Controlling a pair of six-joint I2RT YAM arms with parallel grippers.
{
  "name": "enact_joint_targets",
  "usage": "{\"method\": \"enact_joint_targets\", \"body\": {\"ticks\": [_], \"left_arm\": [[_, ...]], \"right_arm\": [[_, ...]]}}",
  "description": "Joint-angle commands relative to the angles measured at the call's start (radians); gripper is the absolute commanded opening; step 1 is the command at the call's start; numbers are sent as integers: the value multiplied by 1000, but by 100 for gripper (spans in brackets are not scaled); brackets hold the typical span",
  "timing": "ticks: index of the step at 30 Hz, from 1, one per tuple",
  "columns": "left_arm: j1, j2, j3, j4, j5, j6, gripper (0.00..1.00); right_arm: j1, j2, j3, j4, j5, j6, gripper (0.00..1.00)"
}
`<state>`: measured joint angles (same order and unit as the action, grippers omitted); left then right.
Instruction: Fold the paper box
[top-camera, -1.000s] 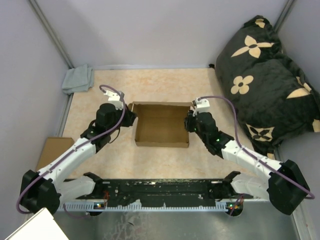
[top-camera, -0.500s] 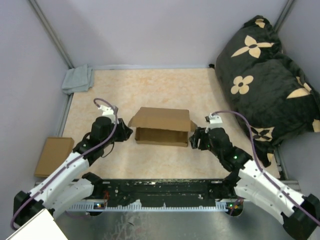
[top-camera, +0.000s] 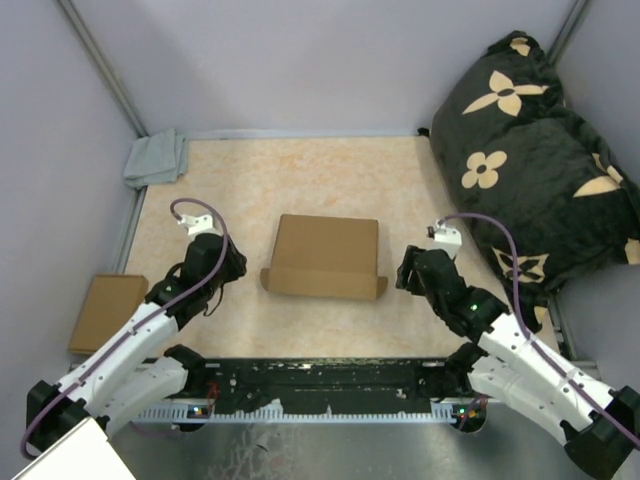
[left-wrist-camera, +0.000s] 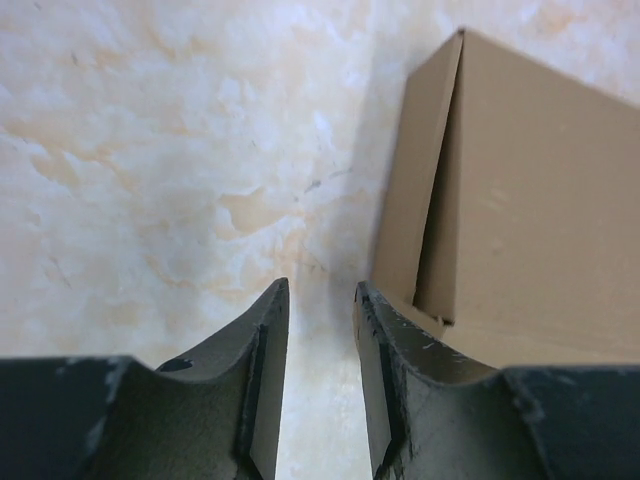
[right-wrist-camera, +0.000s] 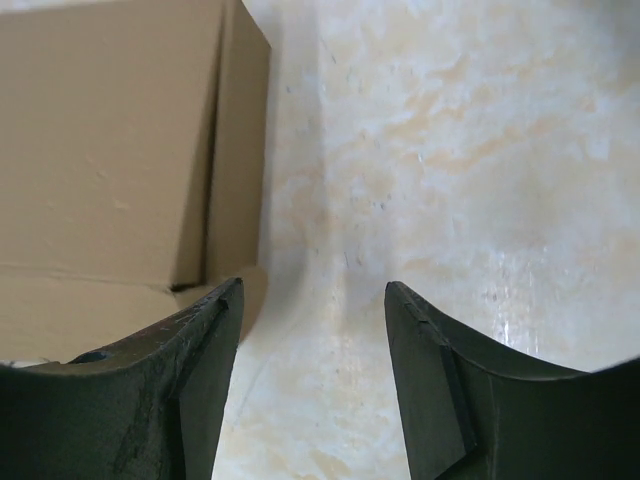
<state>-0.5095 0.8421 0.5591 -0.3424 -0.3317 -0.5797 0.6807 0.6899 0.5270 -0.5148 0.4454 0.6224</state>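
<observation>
Crosswise, paper box (top-camera: 327, 250) closed, long axis left-right, tabbed edge nearest

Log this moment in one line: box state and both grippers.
paper box: lid down, centre of table | left gripper: open, empty, left of box | right gripper: open, empty, right of box

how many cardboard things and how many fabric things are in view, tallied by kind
cardboard: 2 (paper box, smaller cardboard piece)
fabric: 2 (grey cloth, black flowered cushion)
total: 4
</observation>
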Motion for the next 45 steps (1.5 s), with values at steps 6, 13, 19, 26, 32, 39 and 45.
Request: {"method": "enact_joint_targets", "body": {"ticks": [6,13,19,26,32,39,45], "left_arm": [[-2,-5,19,328,105,128,40],[0,248,78,424,193,201,41],[0,566,196,311,199,174,39],[-1,679,176,377,276,172,38],[2,685,188,410,271,186,38],[2,761,274,405,284,190,37],[14,835,377,384,284,189,37]], "right_arm": [[7,160,147,278,-1,-103,59],[-7,470,220,386,-82,-131,61],[-68,709,241,427,-247,-115,61],[-72,818,241,472,-313,-120,61],[-107,862,286,514,-345,-128,61],[-160,971,433,514,-411,-168,61],[-185,1046,532,484,-434,-196,61]]}}
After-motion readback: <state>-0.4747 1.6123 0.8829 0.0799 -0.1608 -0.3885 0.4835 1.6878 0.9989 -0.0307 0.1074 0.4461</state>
